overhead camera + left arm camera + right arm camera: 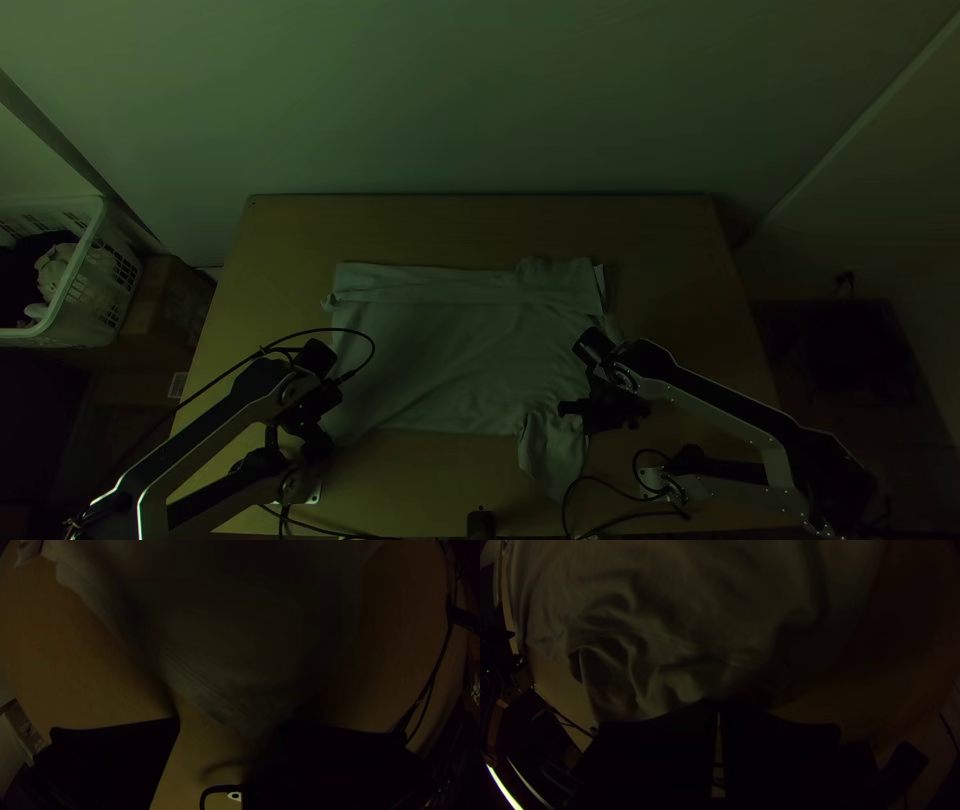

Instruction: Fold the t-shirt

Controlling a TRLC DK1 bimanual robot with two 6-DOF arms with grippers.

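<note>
The pale t-shirt (pixel 450 350) lies spread across the middle of the table, with a folded-looking band along its far edge and a sleeve-like part hanging toward the near edge. At its near left corner is my left gripper (pixel 322 442). In the left wrist view, that gripper (pixel 228 727) has its fingers wide apart, a corner of the t-shirt (pixel 225 670) close to the right-hand one. My right gripper (pixel 575 410) is over the near right part, beside the sleeve-like piece. In the right wrist view, this gripper (pixel 719 707) is shut where wrinkled cloth (pixel 655 660) gathers at its tips.
Bare wood of the table (pixel 480 228) shows beyond the t-shirt and on both sides. A white basket (pixel 75 290) holding cloth stands off the table's left side. Black cables (pixel 610 515) loop near both arms, and a small dark object (pixel 480 522) sits at the near edge.
</note>
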